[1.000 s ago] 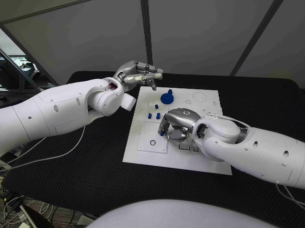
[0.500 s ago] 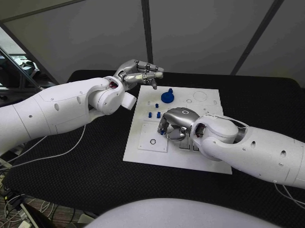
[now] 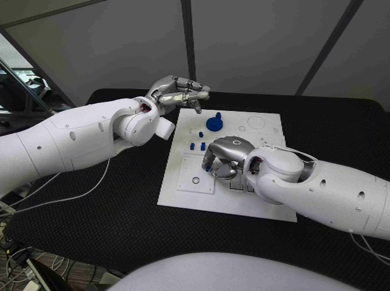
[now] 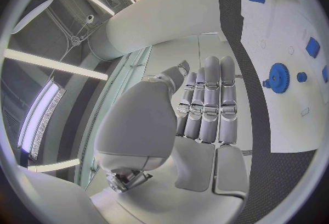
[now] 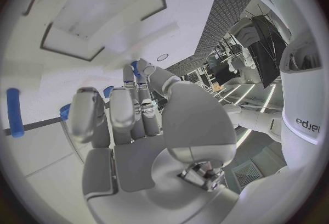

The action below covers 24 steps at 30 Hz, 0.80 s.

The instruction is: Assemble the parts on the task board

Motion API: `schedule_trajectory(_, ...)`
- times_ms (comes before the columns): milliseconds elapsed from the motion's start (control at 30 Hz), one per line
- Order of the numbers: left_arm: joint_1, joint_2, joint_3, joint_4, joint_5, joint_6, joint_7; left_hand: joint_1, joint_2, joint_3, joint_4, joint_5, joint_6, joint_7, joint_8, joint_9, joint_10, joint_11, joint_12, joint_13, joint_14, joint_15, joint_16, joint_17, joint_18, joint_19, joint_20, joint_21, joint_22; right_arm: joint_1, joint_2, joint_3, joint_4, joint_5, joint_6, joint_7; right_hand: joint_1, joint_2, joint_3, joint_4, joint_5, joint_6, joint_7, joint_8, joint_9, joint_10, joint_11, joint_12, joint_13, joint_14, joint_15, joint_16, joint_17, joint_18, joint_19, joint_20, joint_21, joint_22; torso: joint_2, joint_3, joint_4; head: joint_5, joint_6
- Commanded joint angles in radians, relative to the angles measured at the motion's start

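Note:
The white task board lies mid-table. A blue gear with an upright pin stands near its far edge, and small blue pegs stand just nearer. My right hand hovers over the board's middle with its fingers curled down. In the right wrist view a small blue part sits pinched between the thumb and a fingertip of that hand. A blue peg lies loose on the board beside it. My left hand hovers above the board's far left corner, fingers straight and side by side, holding nothing. The gear lies to the right of it.
A recessed square plate with a small ring occupies the board's near left. Round holes mark the far right corner. Black table surrounds the board, and a white cable runs along the left side.
My right hand has shifted very slightly over the board. The left hand and the parts have stayed put.

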Motion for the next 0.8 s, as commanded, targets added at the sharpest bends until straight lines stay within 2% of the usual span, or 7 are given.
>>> schedule_trajectory(33,0.002,0.0,0.001,0.0,0.007,0.016,0.01,-0.006,0.001,-0.004,0.001,-0.006,0.0,0.004,-0.004,0.001,-0.003,0.007,-0.003,0.001,-0.007,0.0,-0.004,-0.002,-0.013,-0.007,0.0,-0.006,-0.001,-0.002,-0.003,-0.003,-0.003,-0.014,-0.021,-0.008,0.002,-0.02,0.006,-0.003,-0.006,-0.01,0.002,-0.006,-0.002,-0.028,0.008,-0.002,-0.003,0.002,0.011,-0.016,-0.022,0.011,-0.015,0.005,-0.014,-0.02,0.0,0.0008,-0.0011,0.0,0.0)
schedule_trajectory(267,0.002,0.003,0.001,-0.002,0.007,0.018,0.005,-0.007,0.001,-0.004,0.001,-0.006,0.0,0.004,-0.004,0.001,-0.003,0.007,-0.003,0.002,-0.007,0.0,-0.004,-0.002,-0.013,-0.007,0.0,-0.006,-0.002,-0.002,-0.003,-0.003,0.0,-0.015,-0.074,0.0,0.003,-0.032,0.007,-0.006,-0.007,-0.026,0.007,-0.008,-0.007,-0.044,0.012,0.0,-0.003,-0.001,0.014,-0.026,-0.038,0.014,-0.024,0.01,-0.023,-0.032,0.0,0.0004,0.0,-0.001,0.0)
schedule_trajectory(467,0.002,0.004,0.001,-0.004,0.007,0.019,0.002,-0.007,0.001,-0.005,0.001,-0.006,-0.001,0.004,-0.004,0.001,-0.003,0.007,-0.003,0.002,-0.007,0.0,-0.005,-0.002,-0.013,-0.007,0.0,-0.007,-0.002,-0.002,-0.009,-0.003,0.006,-0.015,-0.157,-0.001,0.006,-0.04,0.007,-0.009,-0.005,-0.036,0.007,-0.007,-0.01,-0.053,0.013,0.001,-0.002,-0.011,0.016,-0.051,-0.072,0.021,-0.044,0.013,-0.044,-0.063,-0.001,0.0001,-0.0017,-0.001,0.0)
schedule_trajectory(700,0.002,0.003,0.001,-0.006,0.007,0.023,0.0,-0.006,0.002,-0.005,0.0,-0.006,-0.001,0.004,-0.004,0.001,-0.004,0.007,-0.004,0.002,-0.008,0.0,-0.005,-0.002,-0.013,-0.007,0.0,-0.009,-0.003,-0.003,-0.056,-0.003,0.049,0.007,-0.251,0.042,0.008,-0.046,0.008,-0.01,0.002,-0.039,0.005,-0.006,-0.012,-0.043,0.011,0.007,0.003,-0.01,0.015,-0.054,-0.077,0.02,-0.037,0.013,-0.038,-0.053,-0.002,0.0005,-0.0019,0.0,0.001)
schedule_trajectory(800,0.002,0.002,0.001,-0.007,0.007,0.024,-0.001,-0.006,0.002,-0.005,0.0,-0.006,-0.001,0.004,-0.004,0.001,-0.004,0.007,-0.004,0.002,-0.008,0.0,-0.005,-0.002,-0.013,-0.007,0.0,-0.009,-0.003,-0.003,-0.083,-0.003,0.072,0.022,-0.268,0.064,0.011,-0.047,0.01,-0.012,0.003,-0.041,0.002,-0.006,-0.012,-0.039,0.01,0.008,0.004,-0.01,0.014,-0.055,-0.079,0.019,-0.035,0.013,-0.037,-0.05,-0.001,-0.0001,-0.0017,0.0,0.002)
